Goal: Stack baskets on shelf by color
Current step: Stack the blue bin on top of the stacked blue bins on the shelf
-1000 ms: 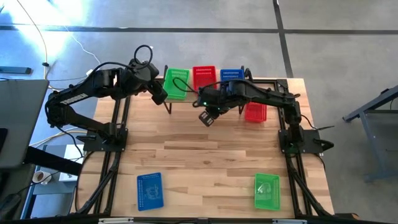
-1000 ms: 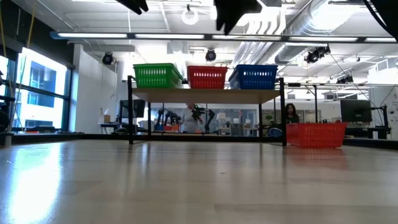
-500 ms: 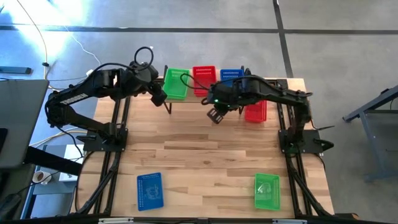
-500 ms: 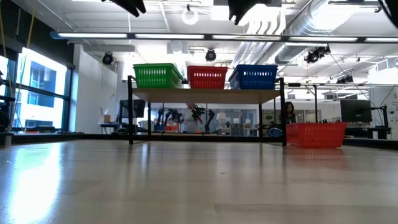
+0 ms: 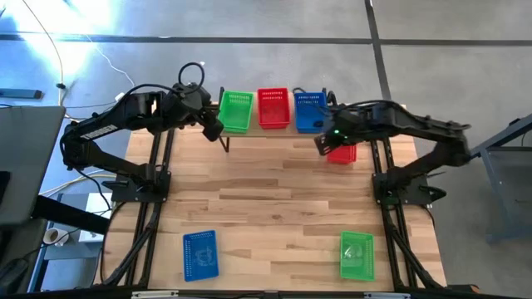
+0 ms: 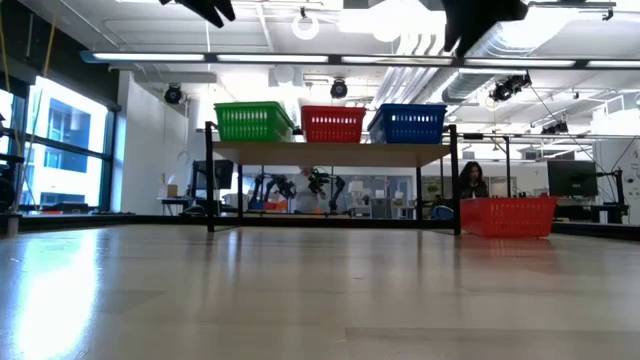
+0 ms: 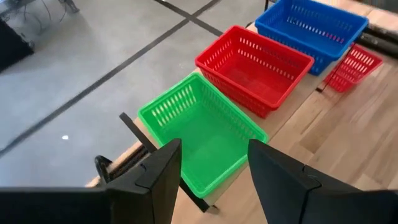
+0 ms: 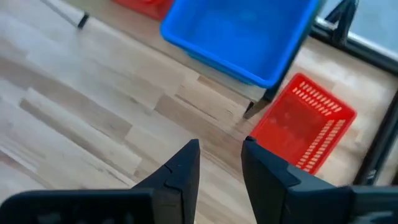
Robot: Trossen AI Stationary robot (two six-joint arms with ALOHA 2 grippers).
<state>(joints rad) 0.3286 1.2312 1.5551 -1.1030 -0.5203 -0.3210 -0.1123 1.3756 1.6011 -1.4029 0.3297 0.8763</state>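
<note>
On the shelf (image 6: 330,153) at the table's far edge stand a green basket (image 5: 236,110), a red basket (image 5: 273,108) and a blue basket (image 5: 309,110) side by side. A second red basket (image 5: 342,152) rests on the tabletop just right of the shelf. My right gripper (image 5: 322,143) hangs open above that basket's left edge; in the right wrist view the red basket (image 8: 301,130) lies ahead of the empty fingers (image 8: 264,171). My left gripper (image 5: 214,129) hovers open beside the green basket (image 7: 199,134), at the shelf's left end.
A blue basket (image 5: 199,254) lies near the front edge at the left and a green basket (image 5: 357,255) near the front edge at the right. The wide middle of the wooden tabletop (image 5: 274,199) between them and the shelf is bare.
My right gripper has swung from in front of the shelf's middle toward the table's right edge, rolling a little, and now hangs by the red basket on the tabletop. Its fingers have stayed apart. The baskets have not moved.
</note>
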